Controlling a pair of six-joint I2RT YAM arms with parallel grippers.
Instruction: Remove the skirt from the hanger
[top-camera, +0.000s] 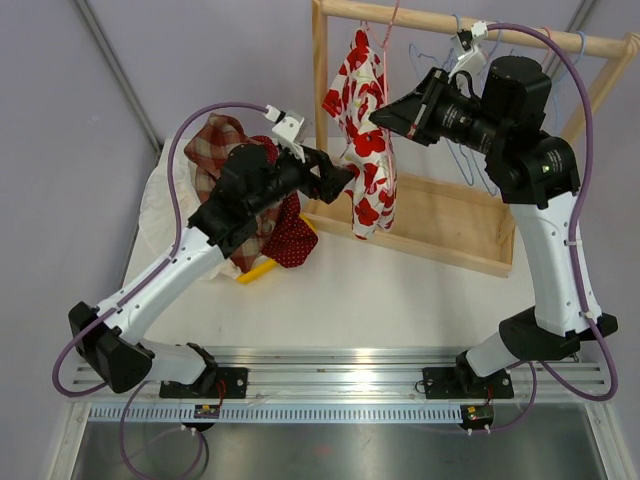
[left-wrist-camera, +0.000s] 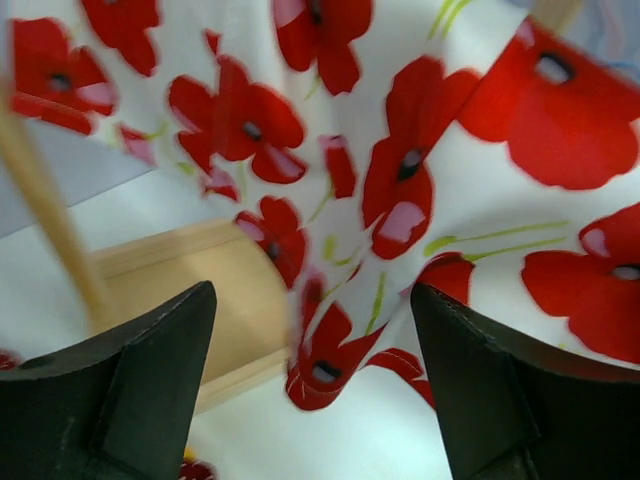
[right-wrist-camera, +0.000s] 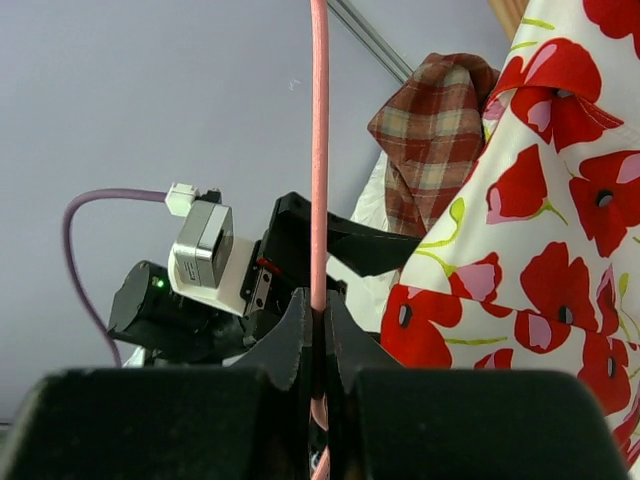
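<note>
Under the rail, the pink hanger is pinched by the right gripper, while the skirt hem is framed by the wide-spread left gripper.

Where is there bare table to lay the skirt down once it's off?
The front middle of the table is bare, bordered by the rack base, the clothes pile and the rail. Back left is crowded with clothes.

Cloth skirt, wooden rack, smooth hanger
</note>
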